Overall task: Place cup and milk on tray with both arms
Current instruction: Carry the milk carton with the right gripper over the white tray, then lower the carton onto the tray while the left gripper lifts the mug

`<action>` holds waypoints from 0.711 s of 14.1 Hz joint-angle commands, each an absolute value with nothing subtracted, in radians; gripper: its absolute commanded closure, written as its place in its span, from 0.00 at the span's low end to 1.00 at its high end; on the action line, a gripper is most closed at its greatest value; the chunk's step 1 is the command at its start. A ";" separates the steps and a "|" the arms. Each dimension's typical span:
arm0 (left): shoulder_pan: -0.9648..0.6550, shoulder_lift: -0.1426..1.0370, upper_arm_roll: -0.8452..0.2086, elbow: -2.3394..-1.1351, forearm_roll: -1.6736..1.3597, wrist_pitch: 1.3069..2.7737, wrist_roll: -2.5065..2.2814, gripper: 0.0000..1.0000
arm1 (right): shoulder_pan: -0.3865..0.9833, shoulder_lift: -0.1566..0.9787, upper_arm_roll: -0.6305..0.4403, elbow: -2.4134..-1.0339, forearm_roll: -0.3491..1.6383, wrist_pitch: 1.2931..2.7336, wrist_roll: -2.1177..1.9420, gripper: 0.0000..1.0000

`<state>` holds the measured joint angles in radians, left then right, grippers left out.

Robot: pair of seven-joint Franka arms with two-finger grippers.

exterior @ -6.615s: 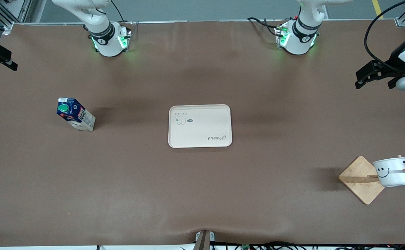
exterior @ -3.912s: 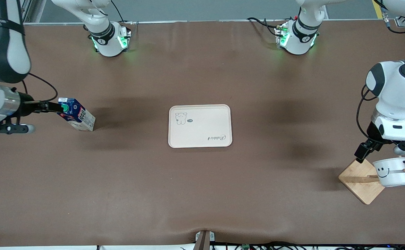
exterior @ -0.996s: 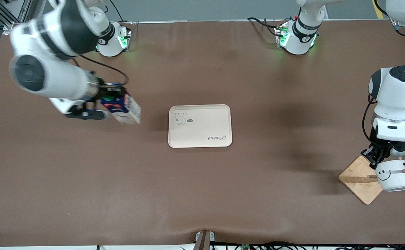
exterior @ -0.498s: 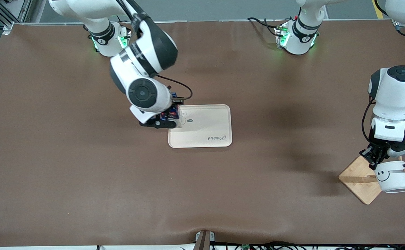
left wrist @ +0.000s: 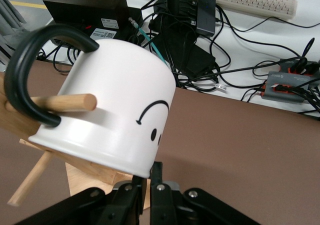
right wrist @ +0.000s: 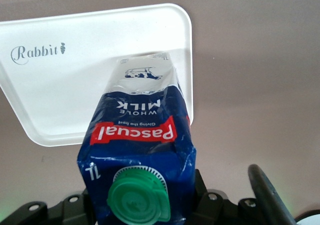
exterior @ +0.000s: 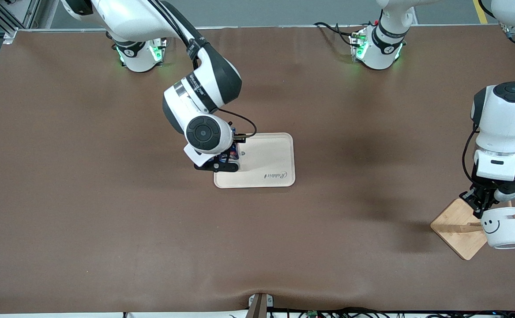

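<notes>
R hand [exterior: 230, 158] pinches the Pascal whole-milk carton [right wrist: 142, 150] near its green-capped top, over the tray [exterior: 269, 160] end toward the right arm. In the right wrist view the carton's pale base hangs above the cream tray surface, near the edge away from the "Rabbit" script; whether the base touches the tray yet, can't tell. Front view hides most of the carton under the wrist.

L hand [exterior: 482, 202] is pressed onto the rim of the smiley mug [exterior: 504, 228], fingers [left wrist: 156, 182] pinching the wall just below the face in the left wrist view. Mug is tipped on its side, black loop handle [left wrist: 30, 80] hooked over a wooden peg [left wrist: 67, 102] of the bamboo stand [exterior: 456, 229], at the left arm's end of the bench, well apart from the tray.

Step in hand, by judgement: milk placement nearly done, mug pickup just started. Next for R arm: lower until base sits flat, spread fingers, lift clear w/o tipping the carton. Next for L arm: slide the mug along the peg's axis until the handle clears, then carry to the free part of the tray, beside the milk. Risk: handle snags the peg and drags the stand.
</notes>
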<state>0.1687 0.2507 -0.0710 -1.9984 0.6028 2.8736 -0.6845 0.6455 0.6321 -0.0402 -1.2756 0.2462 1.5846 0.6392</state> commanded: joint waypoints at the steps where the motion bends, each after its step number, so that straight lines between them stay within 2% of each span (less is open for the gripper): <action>1: 0.163 0.203 -0.103 -1.994 0.614 2.784 -0.698 1.00 | 0.647 0.647 -0.046 -1.250 0.272 1.563 0.649 0.90; 3: 0.164 0.181 -0.129 -1.994 0.606 2.735 -0.701 1.00 | 0.652 0.655 -0.046 -1.261 0.270 1.563 0.652 0.88; 4: 0.163 0.170 -0.139 -1.994 0.606 2.700 -0.704 1.00 | 0.658 0.658 -0.046 -1.276 0.270 1.571 0.655 0.85; 5: 0.164 0.151 -0.153 -1.994 0.606 2.665 -0.707 1.00 | 0.666 0.661 -0.046 -1.281 0.270 1.575 0.657 0.76; 6: 0.163 0.140 -0.163 -1.993 0.606 2.636 -0.709 1.00 | 0.670 0.673 -0.046 -1.281 0.268 1.577 0.657 0.75; 7: 0.164 0.137 -0.184 -1.990 0.597 2.614 -0.712 1.00 | 0.670 0.681 -0.046 -1.281 0.270 1.578 0.658 0.49; 8: 0.164 0.130 -0.213 -1.982 0.577 2.580 -0.728 1.00 | 0.673 0.687 -0.046 -1.281 0.268 1.595 0.664 0.00; 10: 0.163 0.132 -0.285 -1.935 0.555 2.454 -0.779 1.00 | 0.680 0.684 -0.048 -1.279 0.267 1.598 0.650 0.00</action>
<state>0.1620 0.1470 -0.2235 -1.9755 0.5757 2.5677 -0.7365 0.6700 0.6816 -0.0382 -1.2824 0.2539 1.5879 0.6434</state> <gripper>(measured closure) 0.934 0.141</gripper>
